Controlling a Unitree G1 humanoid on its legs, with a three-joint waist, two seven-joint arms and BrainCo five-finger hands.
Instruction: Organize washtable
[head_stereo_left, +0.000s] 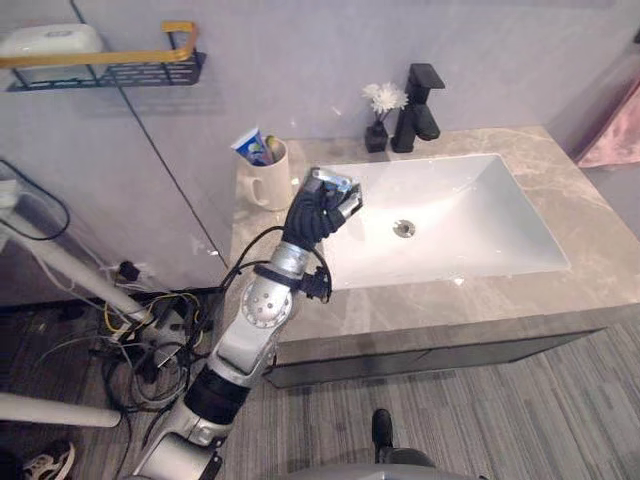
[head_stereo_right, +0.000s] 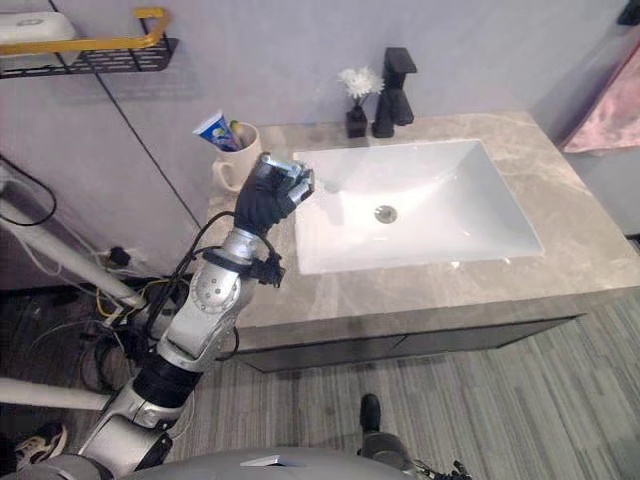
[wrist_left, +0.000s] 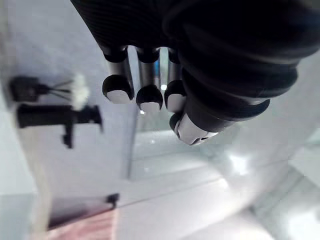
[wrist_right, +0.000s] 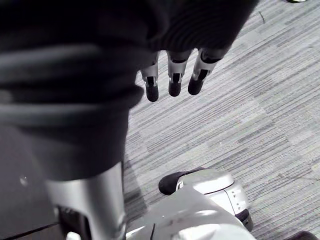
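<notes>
Marble washtable holds one mug, one vase, one faucet.

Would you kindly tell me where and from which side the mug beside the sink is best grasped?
Probably round its body, from the sink side: the mug stands upright, its handle points left, away from the left robot hand, and the toothpaste tube blocks a grasp from above.

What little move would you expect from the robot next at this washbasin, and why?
Probably draw the left hand back from the counter. Its fingers look curled round nothing, it hangs by the left rim of the sink, and the toothpaste tube already stands in the mug. The right hand hangs open above the floor.
</notes>
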